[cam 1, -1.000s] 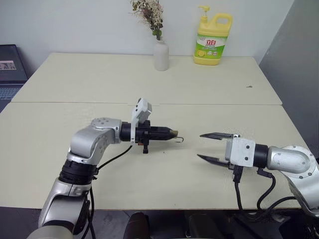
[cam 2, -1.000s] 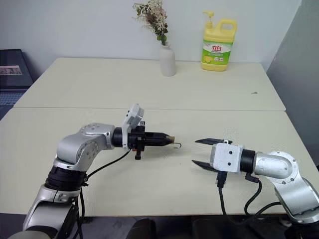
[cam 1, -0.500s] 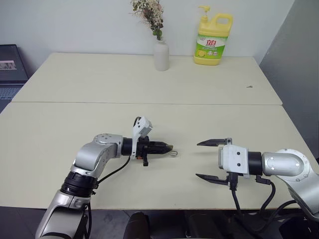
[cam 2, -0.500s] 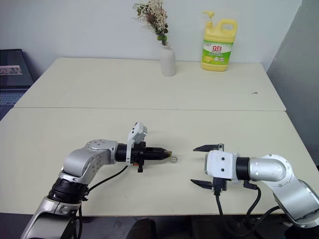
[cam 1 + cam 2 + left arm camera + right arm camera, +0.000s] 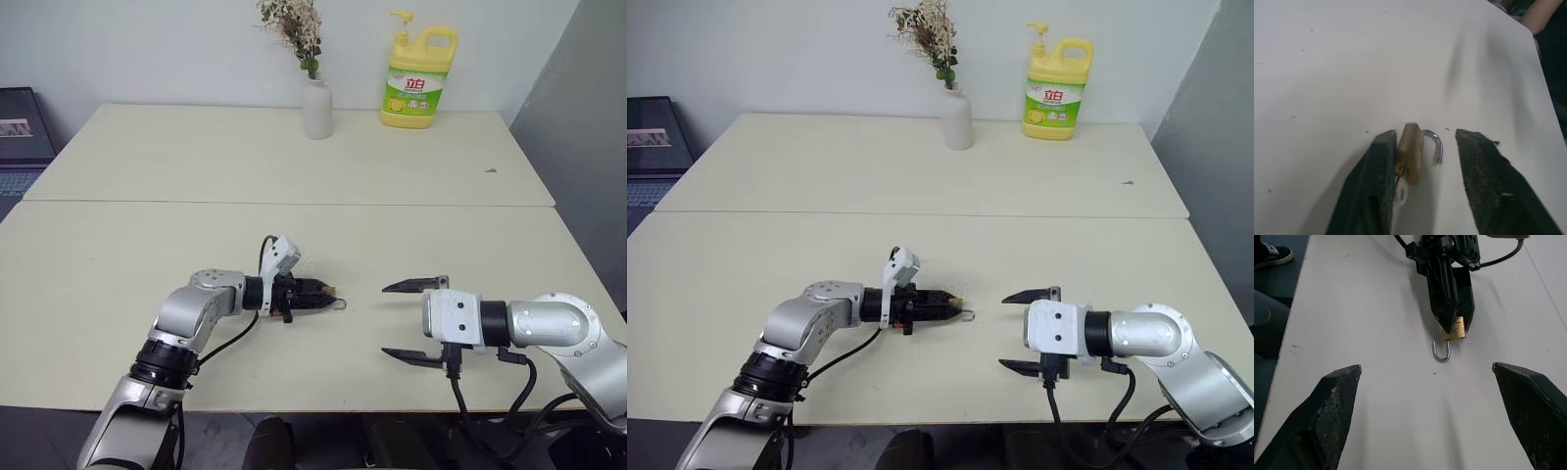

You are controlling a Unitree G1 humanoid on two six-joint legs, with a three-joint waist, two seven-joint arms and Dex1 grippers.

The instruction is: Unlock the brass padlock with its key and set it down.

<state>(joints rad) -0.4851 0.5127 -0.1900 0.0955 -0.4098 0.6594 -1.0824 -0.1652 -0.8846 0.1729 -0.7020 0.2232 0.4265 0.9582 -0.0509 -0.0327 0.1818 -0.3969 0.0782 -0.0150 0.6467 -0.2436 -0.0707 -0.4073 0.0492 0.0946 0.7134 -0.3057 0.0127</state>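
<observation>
The brass padlock (image 5: 1410, 152) is down at the table (image 5: 441, 235) between my left gripper's (image 5: 329, 296) parted fingers. Its body leans against one finger (image 5: 1382, 176), while the other finger (image 5: 1484, 176) stands clear of it. The silver shackle (image 5: 1435, 144) is swung open and points away from the gripper (image 5: 1441, 352). A small pale piece sticks out of the padlock's near end; I cannot tell whether it is the key. My right gripper (image 5: 387, 321) hovers wide open a short way to the right, facing the padlock (image 5: 1455, 330), with nothing between its fingers (image 5: 1332, 406).
A white vase (image 5: 316, 108) with dried flowers and a yellow detergent bottle (image 5: 418, 83) stand at the table's far edge. A laptop (image 5: 20, 127) sits off to the left. A person's arm (image 5: 1547, 14) and a shoe (image 5: 1271, 254) show beyond the table.
My left gripper has sunk to the table with the padlock and its fingers have parted. The right gripper has opened wider and dropped slightly.
</observation>
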